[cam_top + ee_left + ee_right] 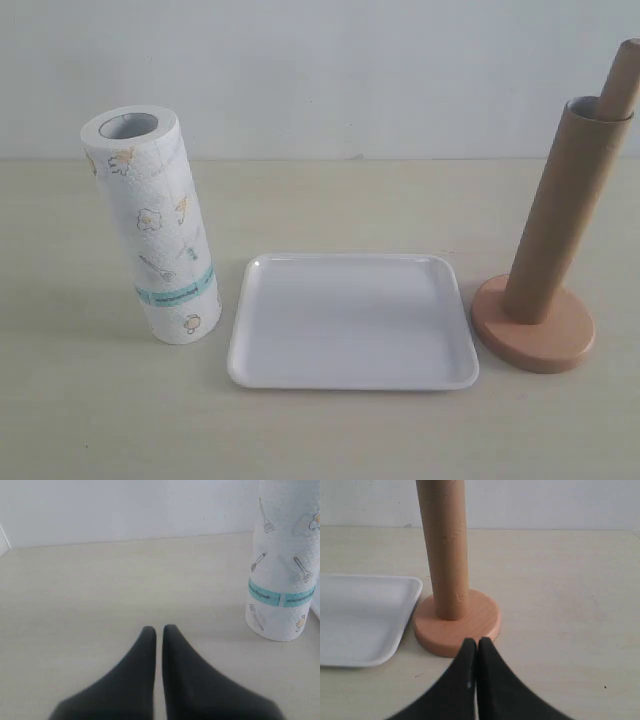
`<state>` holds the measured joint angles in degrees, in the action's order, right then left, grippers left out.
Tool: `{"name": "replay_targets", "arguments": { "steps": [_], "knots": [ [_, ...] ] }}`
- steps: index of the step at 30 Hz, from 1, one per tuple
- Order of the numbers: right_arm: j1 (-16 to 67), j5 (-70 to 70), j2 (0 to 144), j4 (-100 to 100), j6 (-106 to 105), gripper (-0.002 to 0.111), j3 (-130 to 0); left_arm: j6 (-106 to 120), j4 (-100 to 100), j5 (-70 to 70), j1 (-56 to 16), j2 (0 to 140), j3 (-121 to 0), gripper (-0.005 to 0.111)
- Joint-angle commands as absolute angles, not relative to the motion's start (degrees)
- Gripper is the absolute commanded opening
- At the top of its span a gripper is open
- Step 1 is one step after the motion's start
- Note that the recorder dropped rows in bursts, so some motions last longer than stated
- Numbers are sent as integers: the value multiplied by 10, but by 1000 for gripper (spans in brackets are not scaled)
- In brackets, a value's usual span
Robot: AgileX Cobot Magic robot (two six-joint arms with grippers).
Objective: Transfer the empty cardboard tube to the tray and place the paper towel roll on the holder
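Jaws on both arms are pressed together with nothing in them. cardboard tube (560,215) stands sleeved over the post of the holder (545,345), just right of the tray (350,320); paper towel roll (155,225) stands upright on the table (100,420) just left of the tray, not touching it

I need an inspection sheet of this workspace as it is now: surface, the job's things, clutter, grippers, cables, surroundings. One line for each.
Surface: pale table, smooth, no spill or stain seen.
Job's things: tube stands sleeved over the post of the holder, right of the tray. Tray lies in the middle with nothing in it. Roll stands upright, left of the tray.
Clutter: nothing seen.
Grippers: left gripper shut, holds nothing, apart from the roll. Right gripper shut, holds nothing, facing the holder's base.
Cables: nothing seen.
Surroundings: plain white wall behind the table.
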<state>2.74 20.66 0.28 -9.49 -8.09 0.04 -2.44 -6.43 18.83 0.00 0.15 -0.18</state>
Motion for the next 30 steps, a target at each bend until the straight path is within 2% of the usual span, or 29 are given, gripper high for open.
{"name": "replay_targets", "arguments": {
  "steps": [1, 9, 18, 25, 27, 30],
  "knots": [
    [23, 142, 0, -88, -81, 0, 0, -25, -58, 181, 0, 0, 0, 4],
    [23, -56, 0, -99, -81, 0, 0, -25, -58, 181, 0, 0, 0, 4],
    [23, -217, 0, -99, -29, 0, 0, -25, -58, 181, 0, 0, 0, 4],
    [23, -496, 0, -64, 157, 0, 0, -25, -58, 181, 0, 0, 0, 4],
    [23, -469, 0, -41, 160, 0, -52, -25, -58, 181, 0, 0, 0, 4],
    [23, -230, 43, 69, 161, 0, -218, -25, -58, 181, 0, 0, 0, 4]
  ]
}}
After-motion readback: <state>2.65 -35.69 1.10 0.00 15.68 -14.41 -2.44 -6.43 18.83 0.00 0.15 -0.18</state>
